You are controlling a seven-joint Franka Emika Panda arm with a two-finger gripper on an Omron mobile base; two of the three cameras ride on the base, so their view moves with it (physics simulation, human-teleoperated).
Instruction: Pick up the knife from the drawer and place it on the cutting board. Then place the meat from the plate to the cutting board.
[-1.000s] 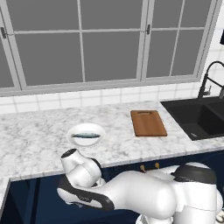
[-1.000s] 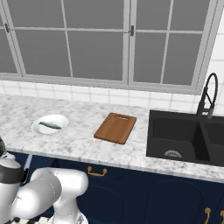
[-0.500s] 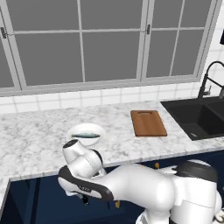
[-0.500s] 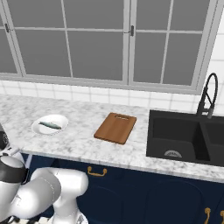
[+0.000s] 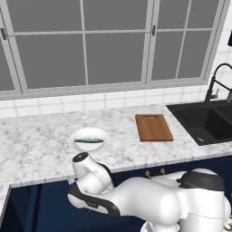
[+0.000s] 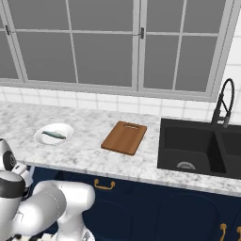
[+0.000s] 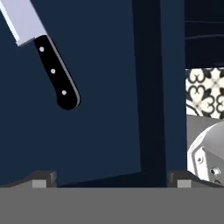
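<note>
The knife lies on the dark floor of the open navy drawer; its black handle points down the hand view and the silver blade runs off the top left corner. My gripper hangs above the drawer, open and holding nothing, with the knife handle ahead and to the left of its fingertips. On the counter, the white plate carries the meat, a small grey fish. The wooden cutting board lies bare to the plate's right.
A black sink with a tall faucet is set into the marble counter right of the board. Windows and a tiled wall stand behind. My arm folds low before the counter's front edge. Patterned floor tile shows beside the drawer.
The arm's upper joint has shifted slightly to the right in front of the counter edge. Plate, fish and board have not moved.
</note>
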